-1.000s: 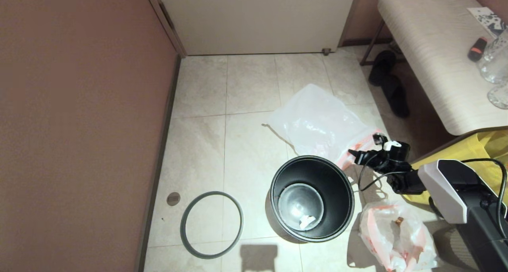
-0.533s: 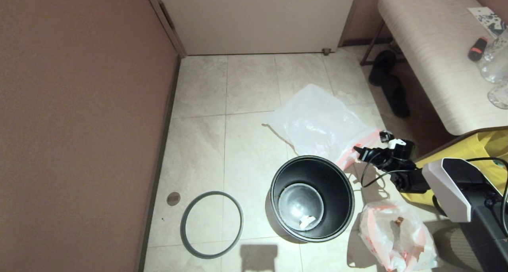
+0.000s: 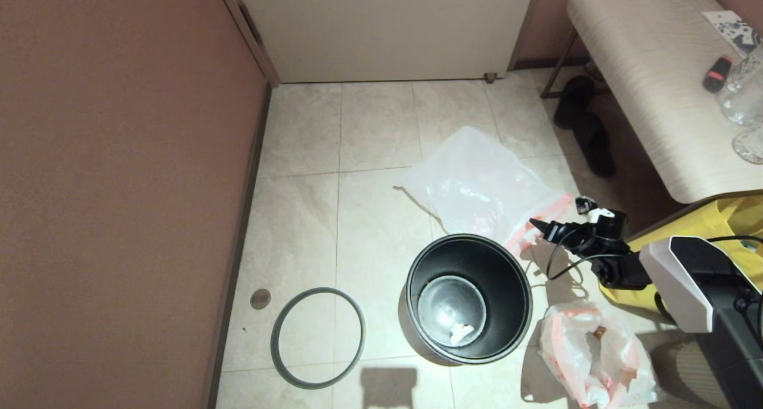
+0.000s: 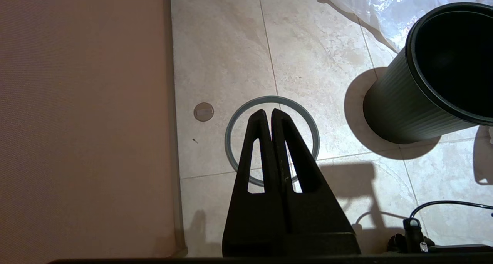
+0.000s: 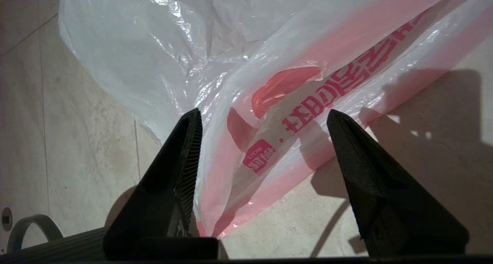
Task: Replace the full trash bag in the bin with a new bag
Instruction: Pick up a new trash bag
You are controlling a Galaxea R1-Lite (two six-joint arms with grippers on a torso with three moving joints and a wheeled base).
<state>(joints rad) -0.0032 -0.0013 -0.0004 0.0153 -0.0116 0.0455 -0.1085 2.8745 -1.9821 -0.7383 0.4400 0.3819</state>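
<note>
One grey hoop rim lies flat on the floor at about 8 o'clock from the bin, well apart from it. The left gripper, seen only in its own wrist view, hangs above that hoop with its two black fingers pressed together on nothing.

One small round black bucket-shaped bin stands upright with no liner in it; a single scrap of white paper lies on its bottom.

Two translucent white plastic bags with pink hems are in view. The new bag, thin, sheet-like and carrying red print, lies spread on the floor at 12 o'clock from the bin, its pink hem reaching toward 1 o'clock. The right gripper is over that hem at 1 o'clock from the bin, its fingers spread wide to either side of the printed hem, pinching nothing. The full trash bag, lumpy with wrappers showing through, sits on the floor at 4 o'clock from the bin, just beside it.

At the right, one yellow cloth tote sits under one pale wood-grain bench; one pair of black slippers lies beneath the bench's far end.

The floor is beige stone tile with one small round drain cap near the brown wall at 9 o'clock; a white door closes the room at 12 o'clock.
</note>
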